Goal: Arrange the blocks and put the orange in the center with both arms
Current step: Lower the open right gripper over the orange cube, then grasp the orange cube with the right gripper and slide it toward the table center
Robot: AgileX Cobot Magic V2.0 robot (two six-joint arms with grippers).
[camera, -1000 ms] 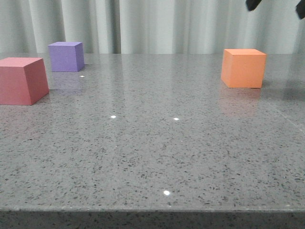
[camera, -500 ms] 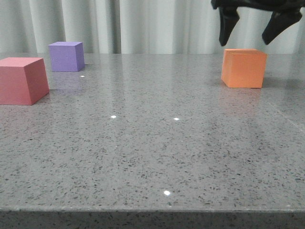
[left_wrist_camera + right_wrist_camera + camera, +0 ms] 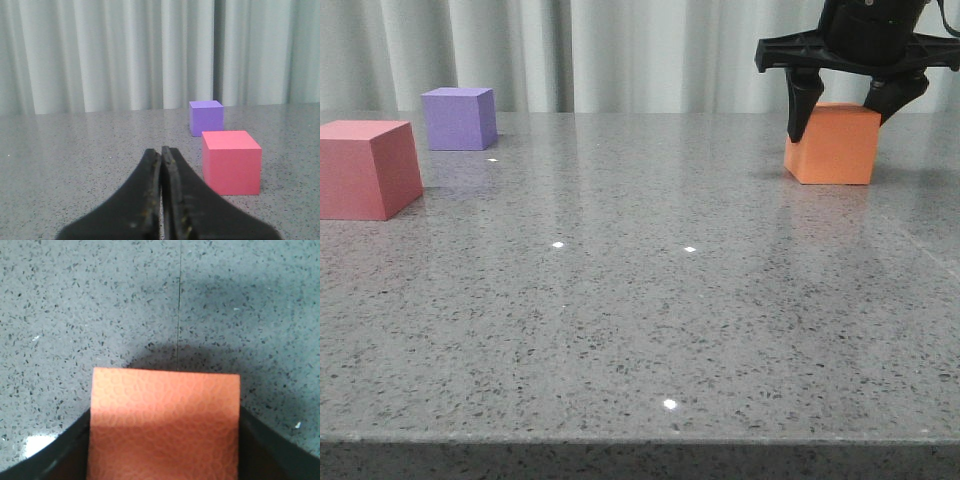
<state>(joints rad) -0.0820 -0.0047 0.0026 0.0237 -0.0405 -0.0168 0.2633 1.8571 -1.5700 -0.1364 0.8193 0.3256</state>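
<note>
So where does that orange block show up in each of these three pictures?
Front view: the orange block sits far right on the table, between the open fingers of the right hand.
Left wrist view: not in it; only the purple and pink blocks show.
Right wrist view: it fills the lower middle, dark fingers on either side.
Shared landmark: the speckled grey table.

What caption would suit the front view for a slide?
Right gripper lowered open around the orange cube, with purple cube and pinkish-red cube waiting far left.
</note>
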